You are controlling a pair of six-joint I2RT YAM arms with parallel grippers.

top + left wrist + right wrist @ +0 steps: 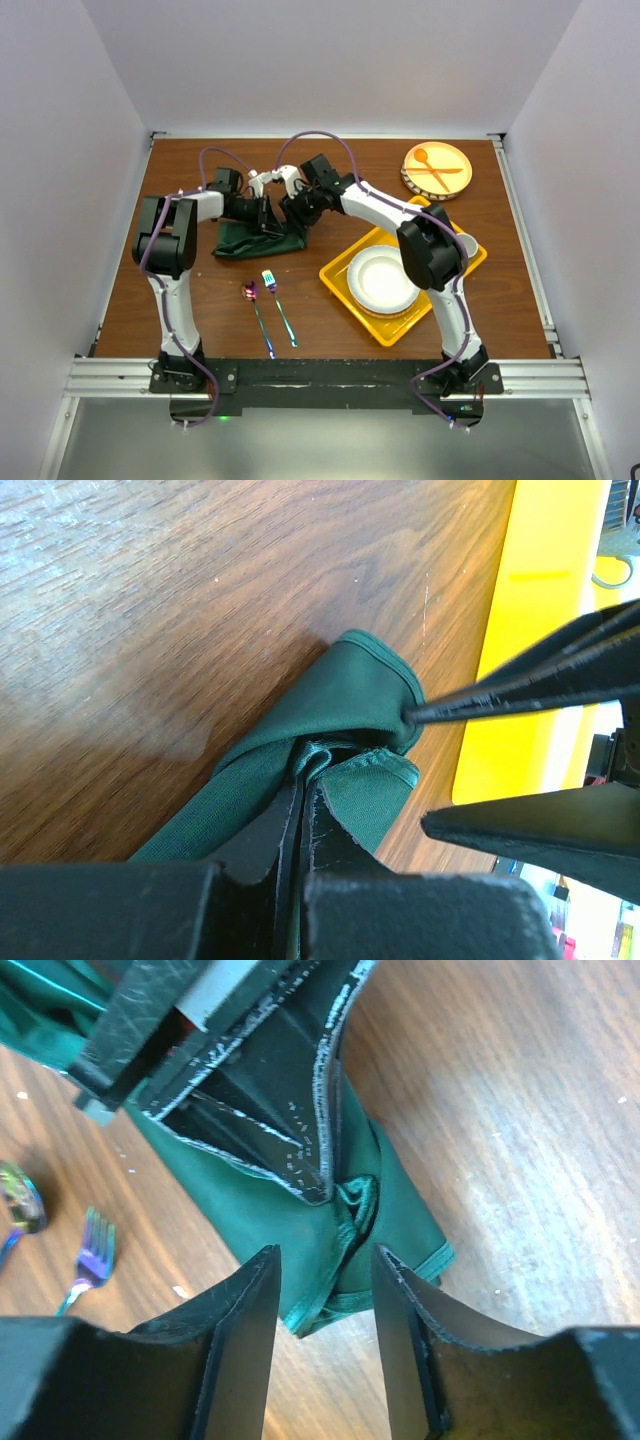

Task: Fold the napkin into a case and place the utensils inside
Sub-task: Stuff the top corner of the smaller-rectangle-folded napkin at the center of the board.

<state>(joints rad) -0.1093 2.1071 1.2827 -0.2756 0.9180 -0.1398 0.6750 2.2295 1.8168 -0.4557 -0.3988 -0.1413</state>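
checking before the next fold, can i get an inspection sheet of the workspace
surface: wooden table, no spills seen
job's things: napkin bunched, not yet a case; spoon and fork lie side by side nearer the arms, apart from it
clutter: yellow tray holding a white plate; orange plate with orange cutlery, far right
grippers: left gripper shut on the napkin; right gripper open over its fold
cables: purple cables loop above both arms
surroundings: white walls, metal rail along the near edge

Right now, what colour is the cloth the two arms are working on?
The napkin is plain dark green, clearest in the right wrist view.
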